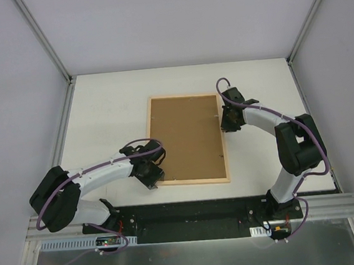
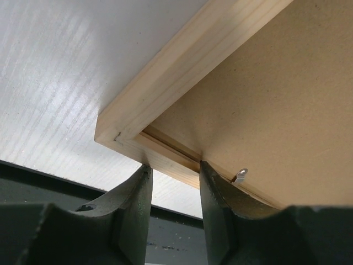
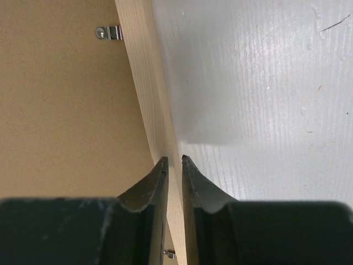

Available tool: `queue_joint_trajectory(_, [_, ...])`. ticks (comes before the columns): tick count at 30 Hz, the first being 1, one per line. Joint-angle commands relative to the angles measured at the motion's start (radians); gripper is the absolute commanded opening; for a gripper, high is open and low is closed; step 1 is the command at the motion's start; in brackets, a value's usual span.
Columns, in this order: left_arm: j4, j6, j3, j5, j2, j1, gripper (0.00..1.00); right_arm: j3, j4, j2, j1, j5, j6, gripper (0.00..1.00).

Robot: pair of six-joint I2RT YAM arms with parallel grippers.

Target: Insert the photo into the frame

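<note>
As it lies flat, pale-wood frame (image 1: 194, 181), brown fibreboard backing (image 1: 187, 138)

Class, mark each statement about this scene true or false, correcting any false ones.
1. The frame lies with its brown backing board facing up. True.
2. The photo lies in plain view. False: no view shows it.
3. The left hand is at the frame's far right corner. False: it is at the near left corner.
4. The right hand is at the frame's right rail. True.
</note>
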Motion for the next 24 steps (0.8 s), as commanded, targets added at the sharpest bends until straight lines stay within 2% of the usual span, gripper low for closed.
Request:
queue_joint_trajectory(1, [-0.009, 0.057, 0.01, -0.042, 0.036, 0.081, 0.15, -0.007, -0.074, -0.022, 0.017, -0.018, -0.003, 0.24])
queue_joint_trajectory(5, [0.047, 0.235, 0.001, -0.027, 0.022, 0.233, 0.02, 0.002, -0.086, -0.07, 0.017, -0.017, -0.031, 0.44])
queue_joint_trajectory(8, [0.091, 0.386, 0.016, -0.009, 0.028, 0.34, 0.0, 0.021, -0.101, -0.1, 0.016, -0.011, -0.051, 0.53])
queue_joint_trajectory(13, [0.186, 0.6, 0.061, 0.008, 0.071, 0.478, 0.0, 0.053, -0.112, -0.122, 0.011, 0.015, -0.078, 0.62])
queue_joint_trajectory(17, [0.361, 0.839, 0.128, 0.086, 0.168, 0.583, 0.0, 0.078, -0.112, -0.108, 0.013, 0.018, -0.111, 0.68])
queue_joint_trajectory(21, [0.367, 1.027, 0.253, 0.21, 0.309, 0.655, 0.0, 0.082, -0.109, -0.099, 0.011, 0.032, -0.149, 0.73])
queue_joint_trajectory(24, [0.381, 1.162, 0.318, 0.258, 0.353, 0.693, 0.0, 0.091, -0.109, -0.082, 0.011, 0.038, -0.181, 0.74])
